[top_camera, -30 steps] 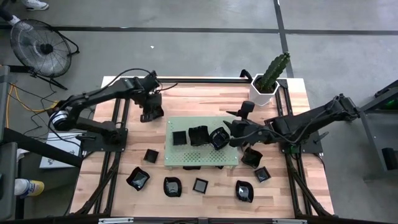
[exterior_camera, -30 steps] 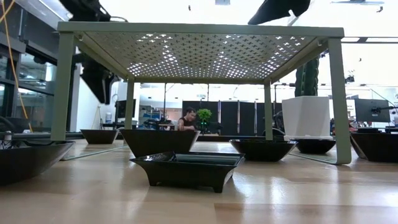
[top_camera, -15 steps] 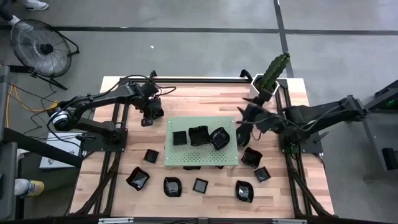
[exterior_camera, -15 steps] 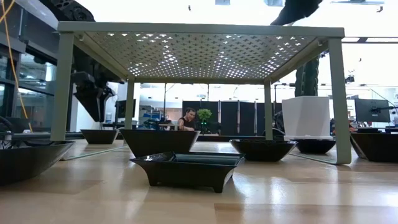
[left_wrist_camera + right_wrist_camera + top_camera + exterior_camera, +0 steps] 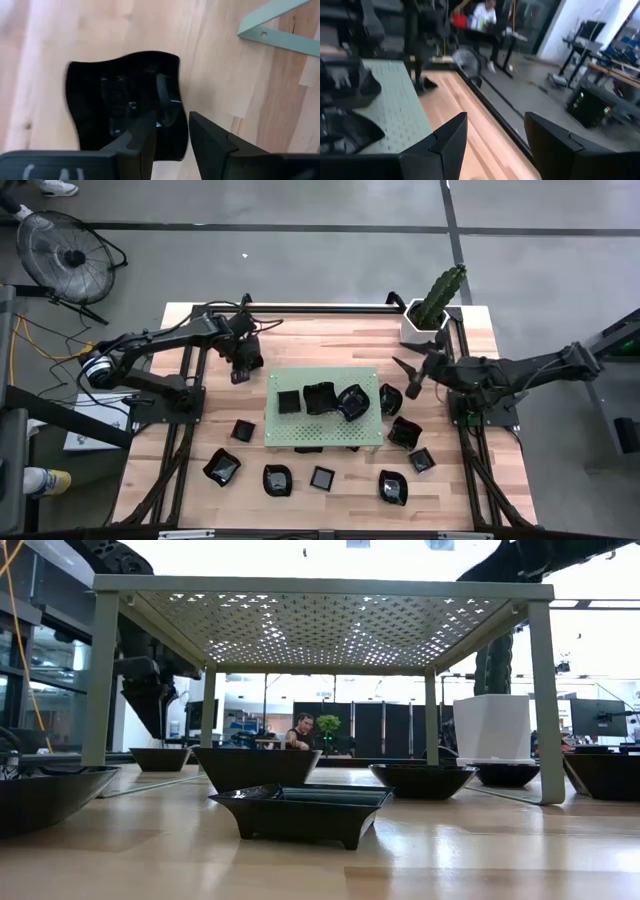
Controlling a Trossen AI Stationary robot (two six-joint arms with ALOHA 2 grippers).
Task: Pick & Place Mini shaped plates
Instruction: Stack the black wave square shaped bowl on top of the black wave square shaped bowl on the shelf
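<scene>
Right gripper (image 5: 410,373) pulls back from green perforated board (image 5: 322,433) toward cactus pot (image 5: 424,327) — fingers spread wide, empty. One more glossy black dish sits just right of board (image 5: 352,401); three sit on it. Left gripper (image 5: 170,131) has come down behind board, fingers part open above wavy black dish (image 5: 115,95) — likely next pick. Other dishes (image 5: 322,477) wait on table (image 5: 320,340).

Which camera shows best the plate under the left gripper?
The left wrist view: the left gripper hovers part open over a wavy-edged black plate, filling the frame. The high view shows only a dark patch under the gripper; the low view shows it edge-on; the right wrist view misses it.
</scene>
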